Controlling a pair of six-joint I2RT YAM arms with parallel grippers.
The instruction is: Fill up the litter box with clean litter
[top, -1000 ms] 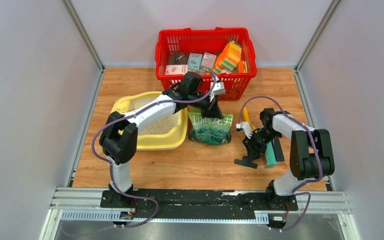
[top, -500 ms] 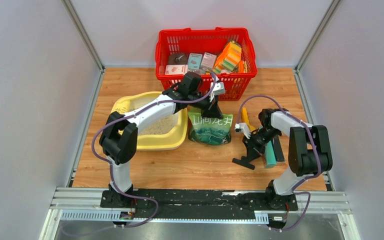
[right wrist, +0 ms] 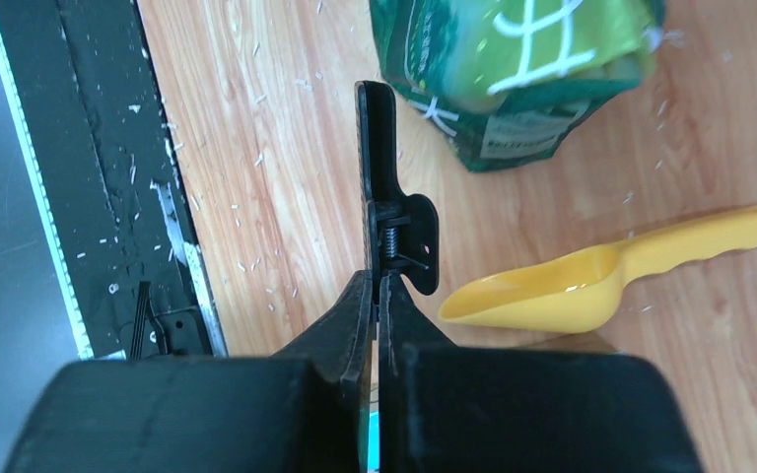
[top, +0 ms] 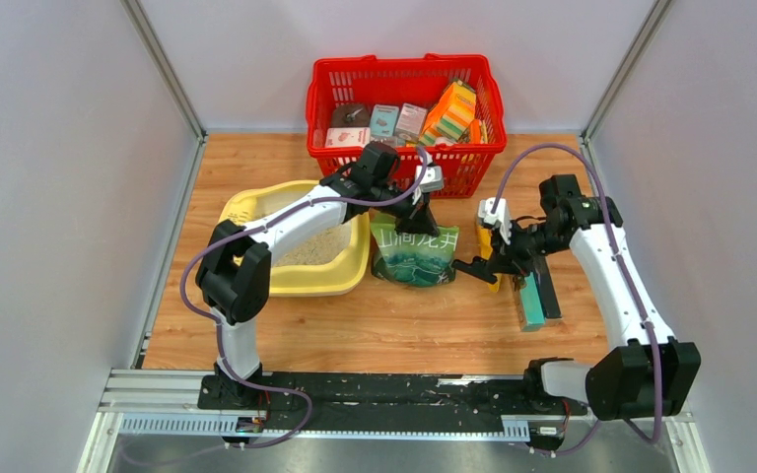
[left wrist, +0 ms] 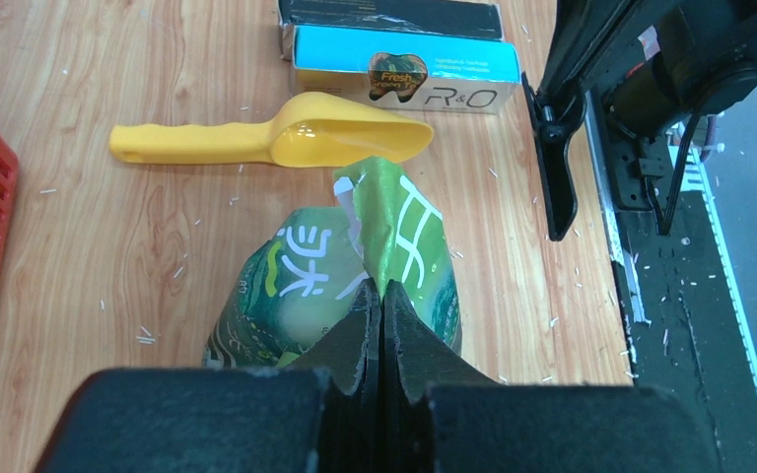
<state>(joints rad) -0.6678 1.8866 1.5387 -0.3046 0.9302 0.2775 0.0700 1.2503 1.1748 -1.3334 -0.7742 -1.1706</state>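
The left fingers point(left wrist: 353, 347) are pinched tight on the torn top flap of the green litter bag point(left wrist: 301, 296), which stands on the desk point(top: 355, 315); the litter box point(top: 340, 283) lies just left of the bag, with a shallow bed of clean litter point(top: 308, 251) on its floor; the right fingers point(right wrist: 348, 317) are clamped on a black clip point(right wrist: 379, 168), held to the right of the bag near the yellow scoop point(right wrist: 591, 278). The litter is probably loose and free-running, so it will pour fast and scatter; the bag looks soft, slumping and bottom-heavy, so a top pinch alone may tear it; a second hold low on the bag's side would likely steady the tipping.
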